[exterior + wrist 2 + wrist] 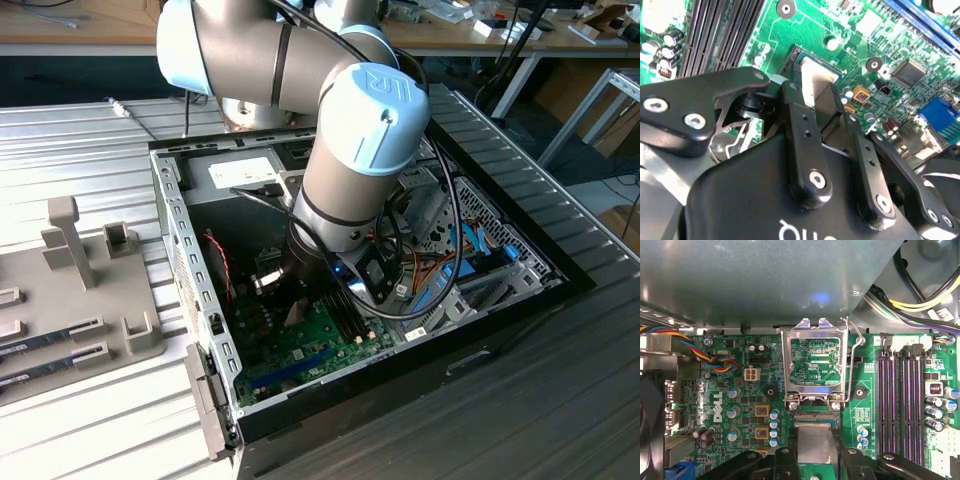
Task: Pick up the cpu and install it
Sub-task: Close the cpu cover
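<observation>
An open computer case point(180, 250) is seen in the exterior view, with the green motherboard point(310, 345) lying in its bottom and the arm reaching down into it. In both wrist views the cpu point(812, 442) is clamped between the fingers point(802, 130) of the gripper point(821, 107), which are closed onto its edges. It is held at the socket point(812, 416), just below the raised metal frame point(814, 362). Memory slots point(900, 400) are seen beside the socket.

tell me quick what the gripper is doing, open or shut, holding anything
gripper: shut on the cpu, holding it at the motherboard socket.
</observation>
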`<state>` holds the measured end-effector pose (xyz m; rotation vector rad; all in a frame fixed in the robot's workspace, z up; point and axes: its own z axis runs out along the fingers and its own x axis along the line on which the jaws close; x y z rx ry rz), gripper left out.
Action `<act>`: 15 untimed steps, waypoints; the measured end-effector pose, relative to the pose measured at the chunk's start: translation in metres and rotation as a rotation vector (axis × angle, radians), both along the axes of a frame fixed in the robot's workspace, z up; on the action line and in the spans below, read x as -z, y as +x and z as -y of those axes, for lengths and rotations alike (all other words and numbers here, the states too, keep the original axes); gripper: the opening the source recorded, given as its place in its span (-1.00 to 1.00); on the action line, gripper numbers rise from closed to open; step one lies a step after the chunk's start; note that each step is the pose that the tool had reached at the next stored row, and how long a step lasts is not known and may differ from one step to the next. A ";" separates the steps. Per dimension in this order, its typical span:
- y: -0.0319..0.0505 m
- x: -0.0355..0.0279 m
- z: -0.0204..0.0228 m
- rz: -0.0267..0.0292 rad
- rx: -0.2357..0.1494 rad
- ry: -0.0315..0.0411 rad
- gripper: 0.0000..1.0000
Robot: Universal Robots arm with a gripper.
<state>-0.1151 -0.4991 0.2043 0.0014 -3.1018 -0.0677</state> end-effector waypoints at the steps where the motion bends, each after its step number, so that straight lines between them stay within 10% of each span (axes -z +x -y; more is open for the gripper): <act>1: 0.0000 0.0000 0.0000 0.0000 0.000 0.0001 -0.29; 15: 0.0000 -0.0058 0.0004 0.0000 0.000 0.0015 -0.14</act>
